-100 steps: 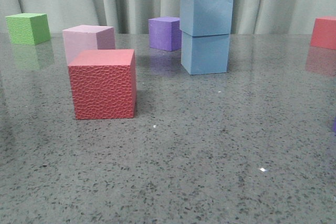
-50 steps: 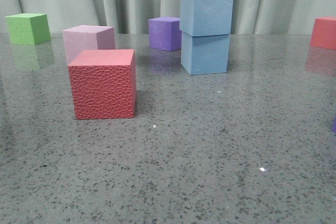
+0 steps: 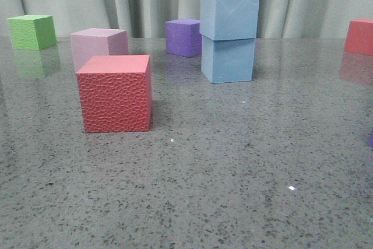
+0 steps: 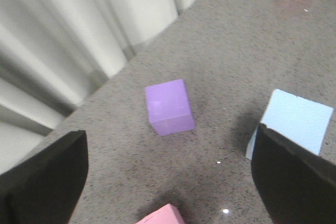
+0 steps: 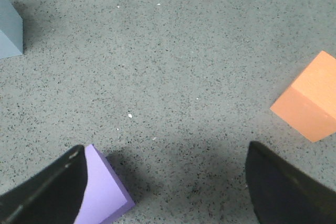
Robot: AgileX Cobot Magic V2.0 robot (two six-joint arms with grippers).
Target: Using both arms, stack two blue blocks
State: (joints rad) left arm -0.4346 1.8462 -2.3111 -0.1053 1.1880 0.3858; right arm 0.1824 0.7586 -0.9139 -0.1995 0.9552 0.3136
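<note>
Blue blocks stacked, far centre; left gripper gone from above since second ago, we see both grippers' fingers apart, empty.

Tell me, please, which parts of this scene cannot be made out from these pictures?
- Front view: neither arm shows, so nothing there tells where they hang over the upper blue block and lower blue block.
- Left wrist view: the left hand shows only blurred black fingers; one finger covers a corner of the upper blue block.
- Right wrist view: the right hand finger hides part of a lilac cube; the orange cube is cut by the edge.
</note>
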